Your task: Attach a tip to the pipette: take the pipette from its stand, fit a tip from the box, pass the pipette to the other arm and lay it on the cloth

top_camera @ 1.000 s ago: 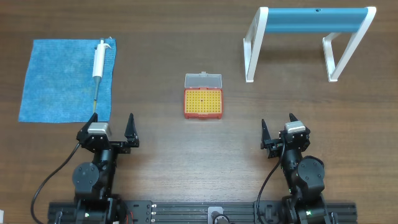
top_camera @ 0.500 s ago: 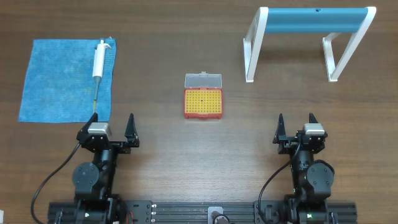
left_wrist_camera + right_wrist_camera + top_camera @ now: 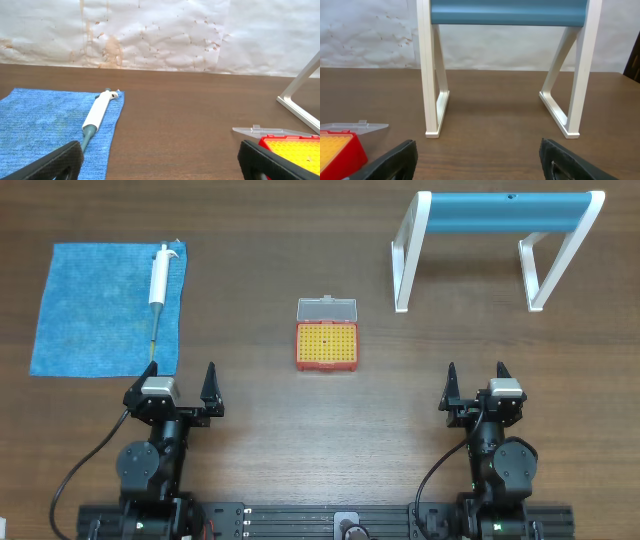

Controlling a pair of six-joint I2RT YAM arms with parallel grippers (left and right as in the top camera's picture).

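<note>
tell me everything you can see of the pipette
The pipette has a white, plastic-looking body with a small hooked head, narrowing to a grey-green shaft and a thin yellowish tip. It lies flat along the right edge of the blue cloth, head toward the far side of the table, tip end toward the near side. Only the cloth touches it.

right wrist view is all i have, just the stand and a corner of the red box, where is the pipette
Observer: The pipette lies on the blue cloth, along the cloth's edge nearest the box.
Operator: is the left arm holding it
Observer: No. The left arm's fingers are open and empty, on the arm-base side of the cloth.
Operator: which way does it point
Observer: Its thin end points toward the arm bases.
</note>
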